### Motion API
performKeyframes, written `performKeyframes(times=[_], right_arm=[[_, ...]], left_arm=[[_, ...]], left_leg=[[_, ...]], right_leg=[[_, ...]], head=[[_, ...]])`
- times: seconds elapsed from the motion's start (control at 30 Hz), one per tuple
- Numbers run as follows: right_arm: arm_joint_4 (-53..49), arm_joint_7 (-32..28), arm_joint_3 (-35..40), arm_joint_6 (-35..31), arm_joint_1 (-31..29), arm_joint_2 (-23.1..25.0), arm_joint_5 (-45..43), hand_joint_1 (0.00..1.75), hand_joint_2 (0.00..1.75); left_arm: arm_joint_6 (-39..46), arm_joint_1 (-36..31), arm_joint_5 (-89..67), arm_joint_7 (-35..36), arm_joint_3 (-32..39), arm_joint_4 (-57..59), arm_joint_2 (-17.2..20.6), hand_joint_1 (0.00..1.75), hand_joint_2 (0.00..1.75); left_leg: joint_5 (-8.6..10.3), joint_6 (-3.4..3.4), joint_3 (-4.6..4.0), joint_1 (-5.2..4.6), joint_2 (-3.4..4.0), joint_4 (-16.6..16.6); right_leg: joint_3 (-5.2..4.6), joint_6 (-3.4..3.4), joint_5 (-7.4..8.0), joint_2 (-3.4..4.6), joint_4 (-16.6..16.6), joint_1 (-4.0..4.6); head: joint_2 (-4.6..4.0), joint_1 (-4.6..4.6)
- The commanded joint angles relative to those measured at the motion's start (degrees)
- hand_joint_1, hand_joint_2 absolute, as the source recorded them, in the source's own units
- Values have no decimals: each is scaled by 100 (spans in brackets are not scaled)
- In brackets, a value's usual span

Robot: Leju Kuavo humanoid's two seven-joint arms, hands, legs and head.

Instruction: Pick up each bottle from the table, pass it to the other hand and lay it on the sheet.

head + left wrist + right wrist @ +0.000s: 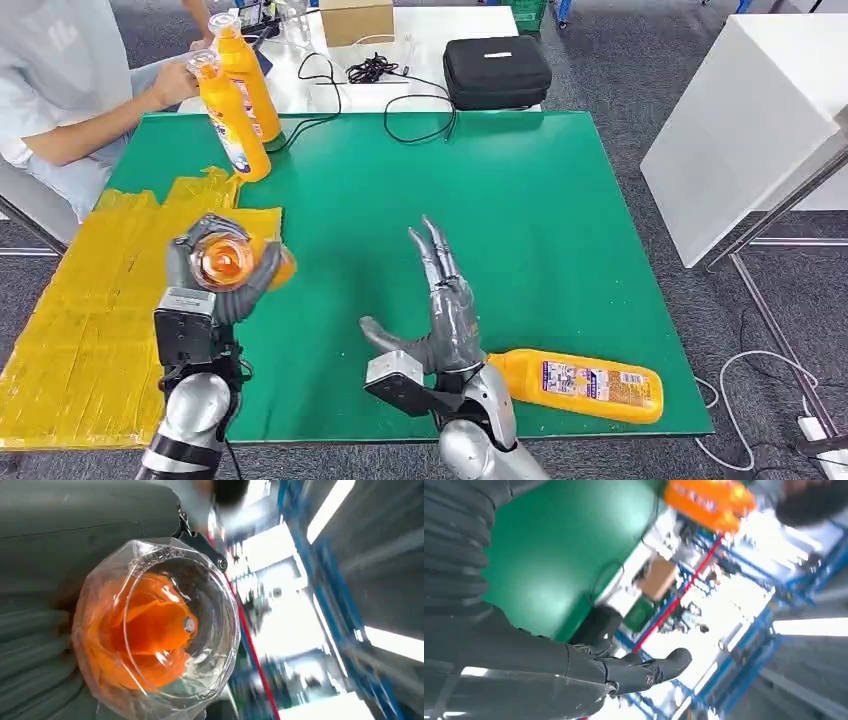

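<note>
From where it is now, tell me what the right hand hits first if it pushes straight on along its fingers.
Probably nothing near. The right hand is open, fingers pointing up the bare green mat. Far along that line lie the black cables, though height over the mat is unclear.

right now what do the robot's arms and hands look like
Both arms are silver and rounded, each ending in a boxy black-and-grey wrist block. The left hand and right hand are dark grey, with slim fingers and a thick thumb. The right wrist view shows a grey ribbed cover.
</note>
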Motion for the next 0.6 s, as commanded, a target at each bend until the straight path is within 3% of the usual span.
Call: performKeyframes(times=[0.03, 0.13, 0.23, 0.33, 0.47, 0.6], right_arm=[[-1187, -49, -350, -114, 277, -416, 161, 0, 175], [-1601, -63, -399, -138, 361, -554, 365, 0, 175], [-1913, -9, -352, 410, 318, -785, -9, 0, 175], [-1975, -50, -435, 549, 295, -833, -152, 0, 175], [-2140, -143, -567, 907, 302, -1013, -274, 0, 175], [-2155, -155, -584, 928, 312, -1019, -286, 0, 175]], left_arm=[[697, -337, -1300, 301, 835, 370, 186, 175, 175], [742, -452, -2975, 773, 1128, 629, 98, 175, 175], [742, -667, -4626, 1359, 1205, 1074, 76, 175, 175], [742, -796, -4946, 1532, 1093, 1405, 108, 175, 175], [553, -1367, -6080, 2321, 578, 2940, 262, 175, 175], [647, -1416, -6090, 2335, 551, 3080, 247, 175, 175]], left_leg=[[-4, -3, 12, 3, -10, 0], [-8, -4, 24, 2, -8, -2], [-5, -3, 19, 3, -18, 0], [-3, -2, 21, 0, -18, -2], [-2, -3, 29, 0, -26, -7], [-1, -2, 23, -6, -18, -4]], right_leg=[[15, -3, -7, -14, -1, 4], [27, -4, -10, -14, -2, 4], [26, -3, -10, -23, -2, 4], [27, -2, -8, -23, -4, 2], [36, -3, -10, -32, -7, 2], [26, -2, -6, -21, -6, 1]], head=[[0, 0], [0, 0], [0, 0], [0, 0], [0, 0], [0, -2]])
